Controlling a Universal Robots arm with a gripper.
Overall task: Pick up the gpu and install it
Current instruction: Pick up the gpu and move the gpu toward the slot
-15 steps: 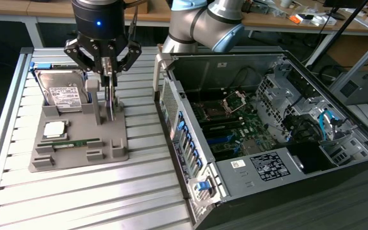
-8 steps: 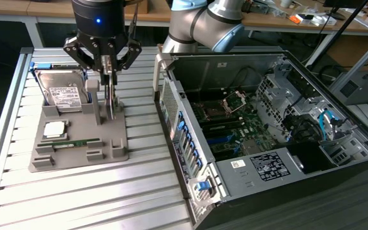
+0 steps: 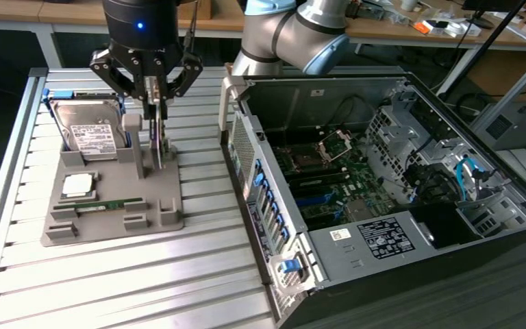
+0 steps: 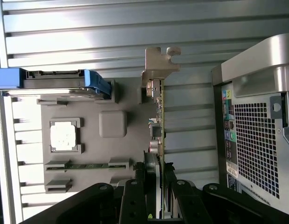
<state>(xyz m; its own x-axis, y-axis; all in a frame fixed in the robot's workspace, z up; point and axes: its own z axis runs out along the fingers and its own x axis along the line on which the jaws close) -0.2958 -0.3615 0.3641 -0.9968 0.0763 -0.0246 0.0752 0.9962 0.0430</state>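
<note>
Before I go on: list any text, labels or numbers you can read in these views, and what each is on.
Nothing reads clearly enough to quote.
hard drive, white label: print too small.
computer case, black-and-white label inside: too small.
small white sticker beside that label: blurred.
back sticker on the case's rear: blurred.
gpu: no print I can make out.

A: How much of the gpu point(image 3: 158, 137) showed?
B: Only its thin edge. The claw point(image 3: 155, 103) covered its upper end.
A: And the hard drive point(image 3: 90, 127)?
B: Its label was too small to read. In the wrist view the drive ran off the picture's edge, and so did the computer case point(image 4: 256, 140).
</note>
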